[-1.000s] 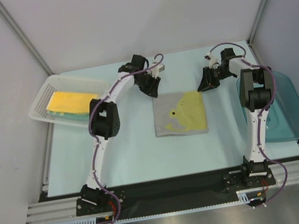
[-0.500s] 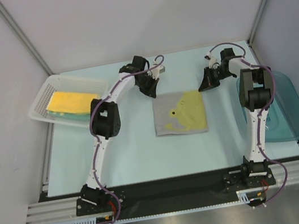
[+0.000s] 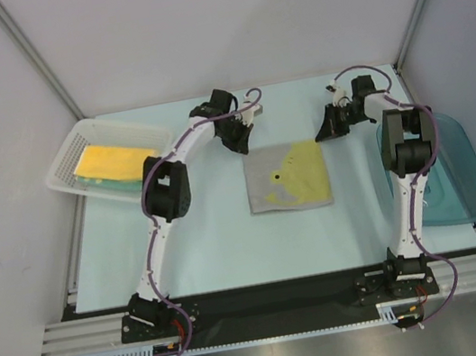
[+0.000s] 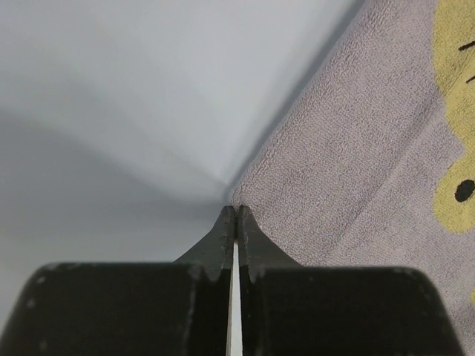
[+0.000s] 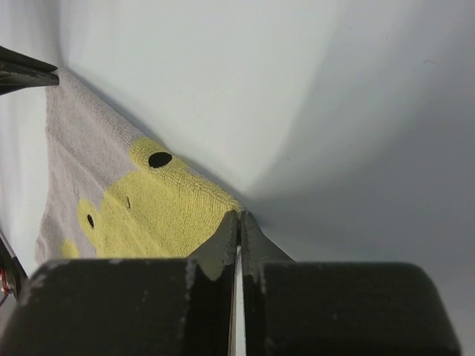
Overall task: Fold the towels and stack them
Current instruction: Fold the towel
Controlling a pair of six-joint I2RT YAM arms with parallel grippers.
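Chick towel (image 3: 289, 180) lies flat on the table (image 3: 201, 230), approx centred btw the two arms, grey field w/ yellow chick face up. L gripper (image 3: 242, 148) is at its far-left corner, R gripper (image 3: 320, 135) at its far-right corner. Both wrist cams show jaws pressed together, tips nipping the very corner of the terry. It's a thin bite, little cloth in the pinch.

Folded towels (image 3: 112, 162), yellow over teal, sit in the mesh basket (image 3: 61, 171) far left. Blue tub (image 3: 462, 177) at right.

Handling, my read: light, limp, not fragile; terry pile should give decent friction. Prob sags and drapes once raised. Corners look the right hold for a far-to-near fold. Risk: shallow pinch may slip, so keep both corners level and the far edge taut.
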